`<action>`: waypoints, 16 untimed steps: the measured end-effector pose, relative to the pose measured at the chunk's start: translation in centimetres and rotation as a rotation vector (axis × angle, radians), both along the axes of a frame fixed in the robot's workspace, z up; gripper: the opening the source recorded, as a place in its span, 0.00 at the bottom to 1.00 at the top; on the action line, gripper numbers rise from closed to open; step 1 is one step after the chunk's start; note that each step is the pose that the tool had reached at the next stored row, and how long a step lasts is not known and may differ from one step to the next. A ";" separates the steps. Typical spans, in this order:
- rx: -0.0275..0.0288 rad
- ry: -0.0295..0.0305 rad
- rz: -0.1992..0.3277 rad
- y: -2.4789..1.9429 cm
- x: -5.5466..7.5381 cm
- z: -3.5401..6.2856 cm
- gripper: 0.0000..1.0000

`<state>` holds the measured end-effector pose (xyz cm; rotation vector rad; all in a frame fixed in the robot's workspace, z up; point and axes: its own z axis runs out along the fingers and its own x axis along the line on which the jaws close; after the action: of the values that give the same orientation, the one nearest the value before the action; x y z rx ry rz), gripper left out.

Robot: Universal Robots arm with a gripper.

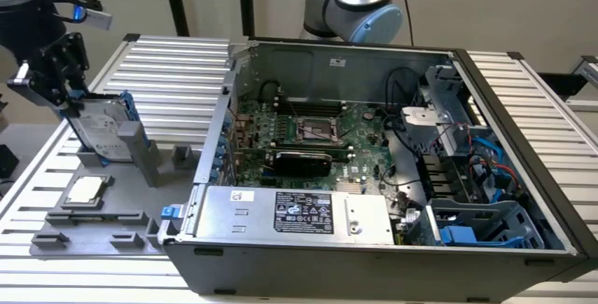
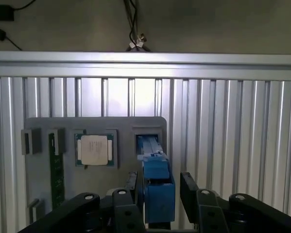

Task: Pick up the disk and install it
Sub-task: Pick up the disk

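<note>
The disk (image 1: 98,127) stands on edge in a slot of the grey holder tray (image 1: 94,232), over at the exterior view's left and well apart from the open computer case (image 1: 309,276). Silver body, white label, blue frame round it. And there's the end effector (image 1: 67,97), right at its top edge. In the wrist view the fingers (image 2: 188,187) stand either side of the blue frame with a sliver of gap on at least one side, so I read it as open, straddling the disk (image 2: 157,170), nothing clamped. This looks a stiff, fairly weighty slab, smooth metal on its faces and no friend of knocks. The plastic frame may give a little, so the sound hold is square across the two flat sides near that top edge. Just beside it in the tray a small square chip (image 1: 84,190) lies flat, and a green memory stick (image 2: 57,170) sits on edge. Everything rests on a ribbed aluminium surface (image 1: 178,66), with a plain pale wall (image 1: 495,3) behind.
</note>
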<state>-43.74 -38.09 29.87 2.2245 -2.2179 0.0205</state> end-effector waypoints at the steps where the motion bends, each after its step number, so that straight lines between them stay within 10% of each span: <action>1: -0.0001 -0.0001 0.000 -0.07 0.0 -0.04 1.00; 16: 0.0043 -0.0011 0.000 -0.49 0.2 -1.20 1.00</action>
<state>-43.54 -38.57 28.67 2.2272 -2.2207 0.0170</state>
